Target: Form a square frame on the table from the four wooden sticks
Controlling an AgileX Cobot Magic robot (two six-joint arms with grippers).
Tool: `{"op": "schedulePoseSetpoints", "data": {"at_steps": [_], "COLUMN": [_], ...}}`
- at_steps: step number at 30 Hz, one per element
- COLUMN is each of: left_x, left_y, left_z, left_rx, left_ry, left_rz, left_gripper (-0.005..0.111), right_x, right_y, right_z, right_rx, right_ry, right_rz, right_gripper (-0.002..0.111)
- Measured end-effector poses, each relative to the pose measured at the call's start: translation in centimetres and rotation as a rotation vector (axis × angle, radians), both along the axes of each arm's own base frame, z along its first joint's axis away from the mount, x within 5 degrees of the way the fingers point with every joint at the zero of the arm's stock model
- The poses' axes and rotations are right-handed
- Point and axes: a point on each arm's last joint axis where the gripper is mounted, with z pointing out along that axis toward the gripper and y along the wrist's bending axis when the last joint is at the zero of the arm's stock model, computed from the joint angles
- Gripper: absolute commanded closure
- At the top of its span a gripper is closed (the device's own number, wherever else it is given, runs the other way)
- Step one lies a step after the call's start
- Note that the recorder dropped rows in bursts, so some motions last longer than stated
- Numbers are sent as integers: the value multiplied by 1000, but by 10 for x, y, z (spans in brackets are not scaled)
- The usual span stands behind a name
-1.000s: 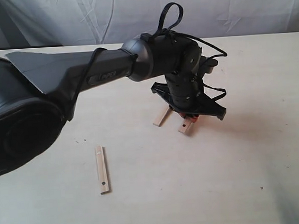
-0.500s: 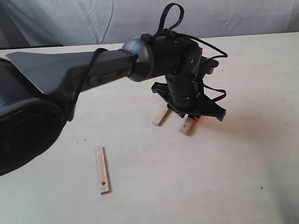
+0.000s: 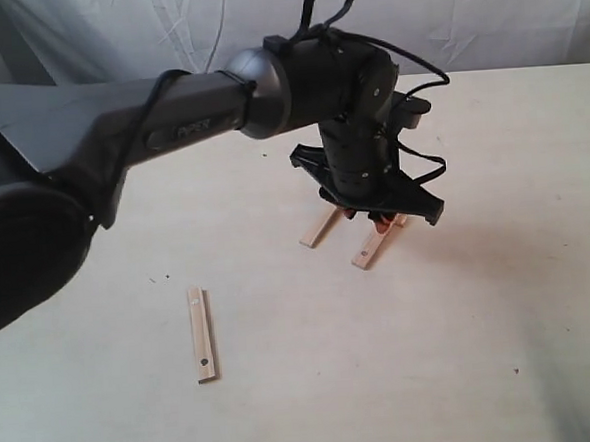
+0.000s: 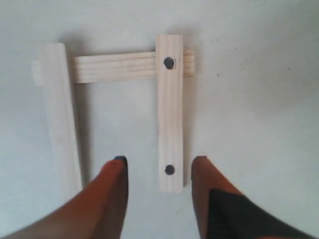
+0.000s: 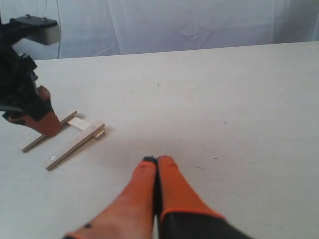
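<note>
Three of the wooden sticks form a U on the table (image 3: 480, 300). A holed stick (image 4: 169, 112) and a plain stick (image 4: 59, 114) lie parallel, each across one end of a cross stick (image 4: 119, 66). My left gripper (image 4: 159, 162) hovers open over the holed stick's near end, its fingers either side without touching. From outside, the left gripper (image 3: 380, 221) covers the cross stick; the holed stick (image 3: 370, 248) and plain stick (image 3: 319, 227) stick out. The fourth stick (image 3: 201, 334), holed, lies apart at the front left. My right gripper (image 5: 157, 160) is shut on nothing, off to the side.
The left arm (image 3: 169, 123) stretches from the left edge across the table to the middle. A white cloth backdrop (image 3: 483, 19) hangs behind the far edge. In the right wrist view the U of sticks (image 5: 75, 144) and the left gripper (image 5: 35, 117) lie far off.
The left gripper has risen off the holed stick and the arm has lifted a little. The holed stick stays on the table with more of it showing.
</note>
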Motion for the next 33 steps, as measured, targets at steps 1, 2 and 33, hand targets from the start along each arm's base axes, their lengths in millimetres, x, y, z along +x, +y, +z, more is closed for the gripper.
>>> {"op": "schedulePoseSetpoints", "data": {"at_steps": [1,2,33], "left_x": [-1,-2,-152], "left_y": [2,4,235], "left_z": [7,12,121], "left_rx": [12,25,-253], "left_ry": [-9,-17,-546], "left_rz": [-4,-7,299], "left_gripper": [80,86,107], "right_x": [0,0,4], "right_y": [0,0,-7], "right_z": [0,0,37], "right_rx": [0,0,43], "right_ry": [0,0,-405], "right_rz": [0,0,-77], "right_gripper": [108,108,108]}}
